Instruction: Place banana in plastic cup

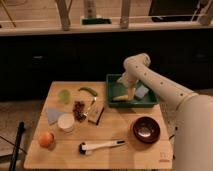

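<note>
The banana (122, 97) is small and pale yellow and lies in the green tray (112, 84) at the back right of the wooden table. My gripper (128, 88) hangs from the white arm, pointing down into the tray just above the banana's right end; I cannot tell whether it touches it. The plastic cup (64, 95), translucent yellow-green, stands at the back left of the table, far to the left of the gripper.
A light blue item (142, 92) lies in the tray. On the table are a green pod (89, 90), a white cup (65, 122), an orange (46, 139), a brown bowl (146, 129), a white-handled brush (102, 146), a blue cloth (51, 115) and a dark packet (96, 115).
</note>
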